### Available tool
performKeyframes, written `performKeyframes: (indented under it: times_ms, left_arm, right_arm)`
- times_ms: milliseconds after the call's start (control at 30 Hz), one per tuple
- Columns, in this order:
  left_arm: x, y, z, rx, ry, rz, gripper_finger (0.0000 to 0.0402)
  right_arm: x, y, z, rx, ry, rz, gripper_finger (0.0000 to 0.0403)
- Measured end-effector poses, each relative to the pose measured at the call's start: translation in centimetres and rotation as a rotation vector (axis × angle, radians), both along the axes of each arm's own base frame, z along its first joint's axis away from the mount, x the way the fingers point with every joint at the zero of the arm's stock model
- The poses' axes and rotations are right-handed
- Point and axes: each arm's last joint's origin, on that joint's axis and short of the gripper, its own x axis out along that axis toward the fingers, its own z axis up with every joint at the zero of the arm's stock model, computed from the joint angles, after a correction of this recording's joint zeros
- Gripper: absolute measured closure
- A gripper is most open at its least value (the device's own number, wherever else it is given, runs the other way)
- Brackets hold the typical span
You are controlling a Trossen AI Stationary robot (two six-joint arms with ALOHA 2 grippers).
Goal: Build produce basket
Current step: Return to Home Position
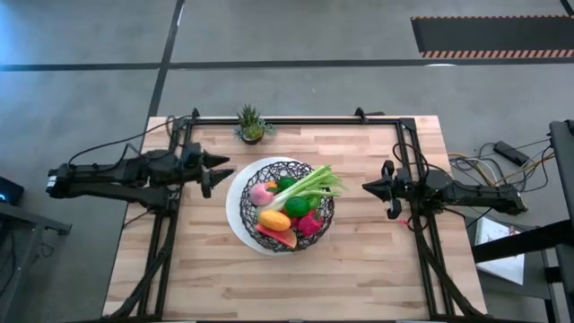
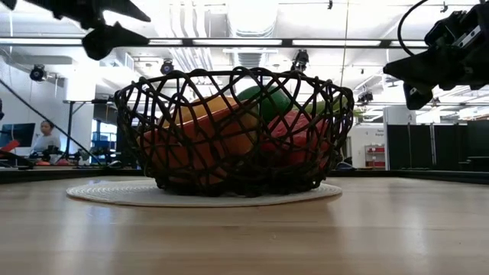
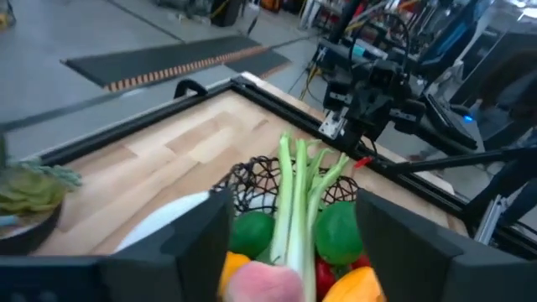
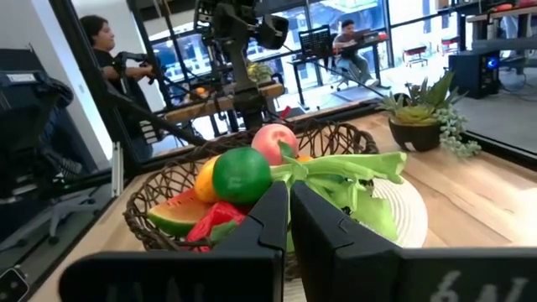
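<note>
The black wire basket (image 1: 285, 205) stands on its round white plate base (image 1: 239, 213) at the table's middle. In it lie a green celery stalk (image 1: 309, 187), a pink piece (image 1: 261, 193), green pieces (image 1: 296, 206), an orange piece (image 1: 273, 220), a red slice (image 1: 280, 238) and a magenta piece (image 1: 308, 223). My left gripper (image 1: 215, 171) hovers open at the basket's left, above the table. My right gripper (image 1: 377, 188) hovers shut at the basket's right. Both are empty.
A small spiky green potted plant (image 1: 251, 125) stands at the table's far edge, behind the basket. Black frame rails (image 1: 296, 121) run along the far, left and right sides. Bare wood lies in front of the basket. People sit in the room beyond (image 4: 350, 39).
</note>
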Motion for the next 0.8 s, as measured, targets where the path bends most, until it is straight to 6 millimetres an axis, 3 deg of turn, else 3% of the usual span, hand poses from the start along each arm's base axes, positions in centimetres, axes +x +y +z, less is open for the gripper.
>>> performKeyframes:
  times_ms: [467, 567, 800]
  left_arm:
    - [-5.8, 0.1, -3.8, 0.179, -0.16, -0.001, 0.0381]
    - [-6.8, 0.1, -5.0, 0.217, -0.203, -0.003, 0.0396]
    - [-5.3, -0.1, -6.0, 0.338, -0.181, -0.099, 0.04]
  right_arm:
    - [0.0, 0.0, 0.0, -0.002, 0.001, -0.002, 0.0394]
    - [0.0, 0.0, 0.0, -0.002, 0.001, -0.002, 0.0394]
    - [0.0, 0.0, 0.0, -0.002, 0.006, -0.003, 0.0394]
